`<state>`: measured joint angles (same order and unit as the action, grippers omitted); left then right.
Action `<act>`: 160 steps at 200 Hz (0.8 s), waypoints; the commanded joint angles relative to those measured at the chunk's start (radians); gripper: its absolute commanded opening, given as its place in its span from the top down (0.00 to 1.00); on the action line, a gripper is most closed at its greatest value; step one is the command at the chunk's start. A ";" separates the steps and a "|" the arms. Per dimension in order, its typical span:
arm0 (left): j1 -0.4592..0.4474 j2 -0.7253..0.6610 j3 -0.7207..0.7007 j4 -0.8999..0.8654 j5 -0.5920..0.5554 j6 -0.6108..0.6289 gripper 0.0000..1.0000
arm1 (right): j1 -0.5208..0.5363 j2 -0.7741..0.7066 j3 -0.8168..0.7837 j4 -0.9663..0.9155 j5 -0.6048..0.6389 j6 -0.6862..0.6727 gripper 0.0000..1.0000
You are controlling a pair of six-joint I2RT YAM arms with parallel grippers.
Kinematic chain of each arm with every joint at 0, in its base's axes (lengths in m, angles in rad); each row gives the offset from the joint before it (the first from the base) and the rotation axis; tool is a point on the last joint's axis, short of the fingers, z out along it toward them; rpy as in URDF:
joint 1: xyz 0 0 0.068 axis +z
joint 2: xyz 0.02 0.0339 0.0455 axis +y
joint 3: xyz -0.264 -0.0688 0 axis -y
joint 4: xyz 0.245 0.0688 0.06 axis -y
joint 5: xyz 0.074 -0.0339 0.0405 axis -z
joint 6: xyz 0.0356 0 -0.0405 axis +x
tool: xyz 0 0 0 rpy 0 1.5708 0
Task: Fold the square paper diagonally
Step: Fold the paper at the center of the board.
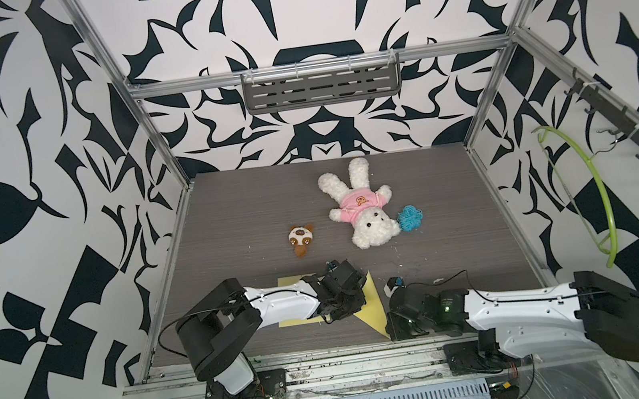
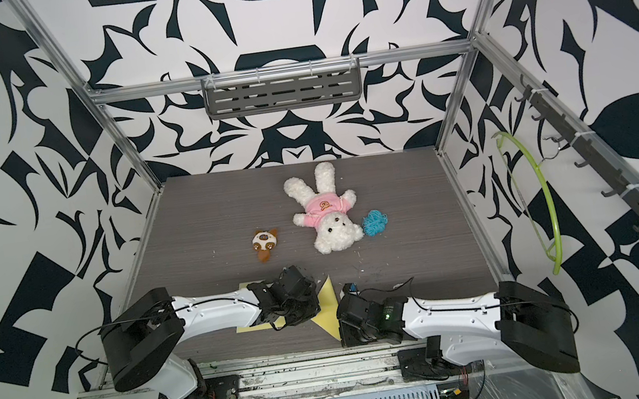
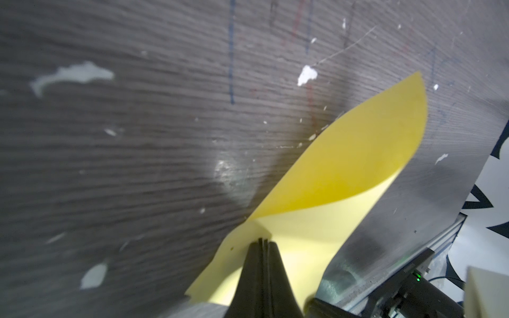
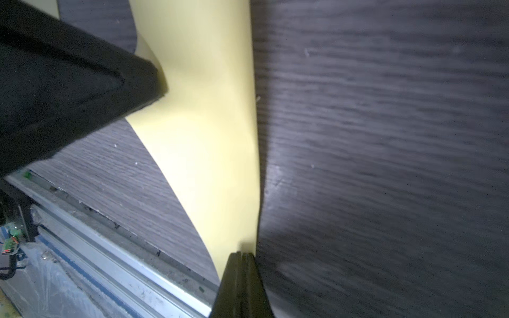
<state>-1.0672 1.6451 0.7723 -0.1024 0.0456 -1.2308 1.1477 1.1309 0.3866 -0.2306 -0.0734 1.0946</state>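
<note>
The left gripper [image 3: 263, 243] is clamped on the curled yellow paper [image 3: 344, 165]; the right gripper [image 4: 242, 256] pinches its corner, the sheet running ahead toward the left one.

The scene holds two yellow papers [image 1: 372, 311], two soft toys, namely a white plush [image 1: 359, 208] and a small brown plush [image 1: 301, 240], one blue yarn ball [image 1: 410, 218], one green hanger [image 1: 609, 212], one grey shelf [image 1: 322, 87], one hook rail [image 1: 628, 134], and two robot arms: the left arm [image 1: 281, 304] and the right arm [image 1: 521, 310].
</note>
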 commanded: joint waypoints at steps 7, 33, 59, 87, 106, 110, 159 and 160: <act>-0.007 0.091 -0.053 -0.156 -0.036 0.009 1.00 | 0.013 -0.017 -0.038 -0.108 0.003 0.023 0.97; -0.007 0.087 -0.055 -0.158 -0.038 0.008 1.00 | 0.021 -0.015 -0.032 -0.104 0.001 0.019 0.97; -0.007 0.085 -0.056 -0.161 -0.041 0.008 1.00 | 0.033 -0.006 -0.022 -0.108 0.003 0.015 0.97; -0.007 0.085 -0.055 -0.160 -0.041 0.008 1.00 | 0.063 -0.005 0.018 -0.191 0.045 0.004 0.97; -0.007 0.085 -0.056 -0.161 -0.042 0.008 1.00 | 0.083 0.010 0.062 -0.270 0.080 -0.013 0.97; -0.007 0.085 -0.055 -0.160 -0.042 0.008 1.00 | 0.086 0.016 0.069 -0.283 0.085 -0.015 0.97; -0.007 0.079 -0.058 -0.158 -0.044 0.008 1.00 | 0.101 0.006 0.148 -0.367 0.149 -0.036 0.97; -0.007 0.078 -0.059 -0.158 -0.044 0.008 1.00 | 0.101 0.002 0.149 -0.367 0.150 -0.037 0.97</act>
<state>-1.0672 1.6451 0.7723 -0.1024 0.0452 -1.2308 1.2419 1.1725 0.4881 -0.4793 0.0040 1.0786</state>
